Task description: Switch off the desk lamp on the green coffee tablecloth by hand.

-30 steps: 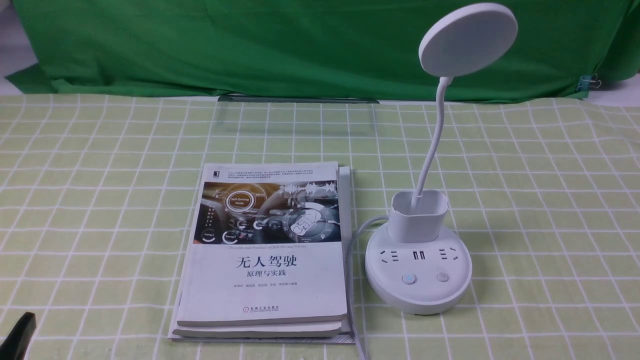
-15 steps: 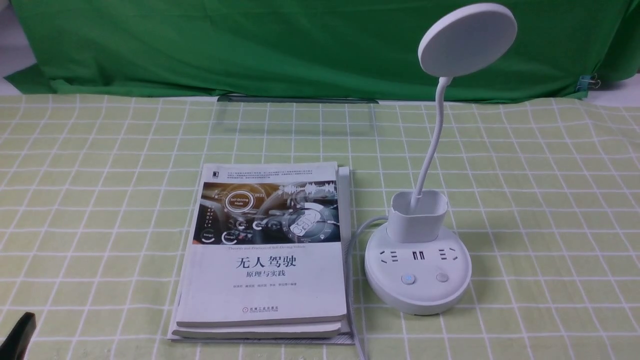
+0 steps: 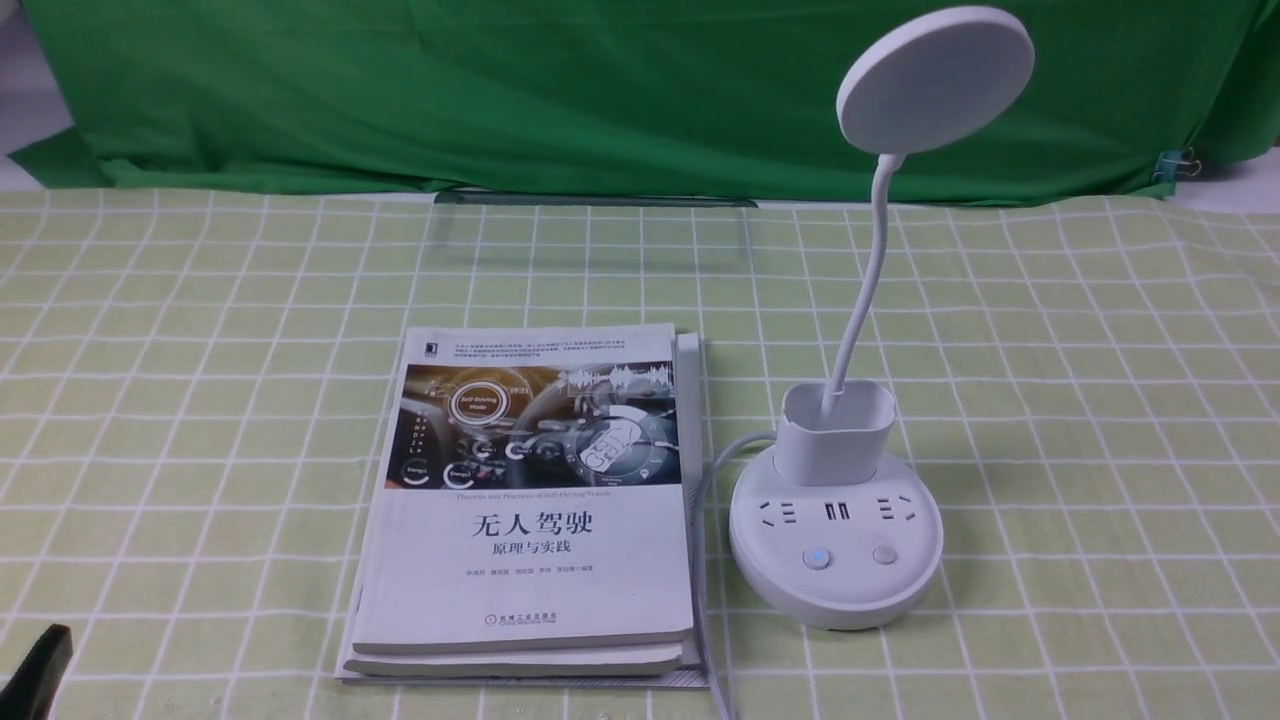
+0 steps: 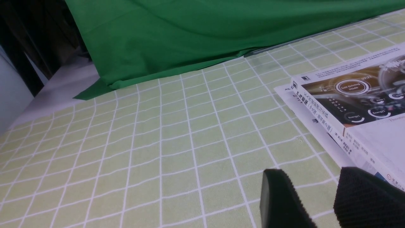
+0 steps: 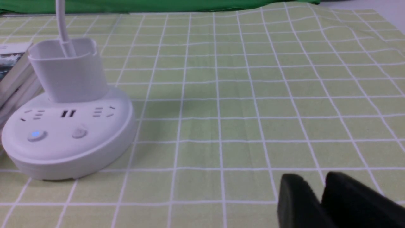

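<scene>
Nothing you can see has moved since the earlier front frame: the desk lamp [image 3: 835, 540] sits right of centre on the green coffee tablecloth [image 3: 1080, 400], just beside the stack of books [image 3: 530, 500] at lower centre, its left button glowing blue. Your left gripper [image 4: 316, 190] shows at the lower right of its wrist view, fingers parted with cloth between them, holding nothing. Your right gripper [image 5: 318, 186] sits at lower right, well apart from the lamp; a narrow gap shows, empty.
</scene>
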{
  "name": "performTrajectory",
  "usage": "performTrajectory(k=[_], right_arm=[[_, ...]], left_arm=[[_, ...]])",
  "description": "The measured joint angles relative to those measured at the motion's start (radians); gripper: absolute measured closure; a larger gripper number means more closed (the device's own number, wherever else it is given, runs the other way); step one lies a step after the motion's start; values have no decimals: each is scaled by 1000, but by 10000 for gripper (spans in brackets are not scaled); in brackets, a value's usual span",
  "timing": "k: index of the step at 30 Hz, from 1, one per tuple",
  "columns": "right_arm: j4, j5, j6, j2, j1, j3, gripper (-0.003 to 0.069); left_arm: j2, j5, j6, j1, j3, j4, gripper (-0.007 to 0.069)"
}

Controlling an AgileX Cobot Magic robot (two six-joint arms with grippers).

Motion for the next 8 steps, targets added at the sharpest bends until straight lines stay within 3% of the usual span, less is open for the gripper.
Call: performTrajectory(k=[8], right_arm=[[0, 0, 0, 0, 0, 0, 433]], left_arm=[[0, 0, 0, 0, 0, 0, 382]])
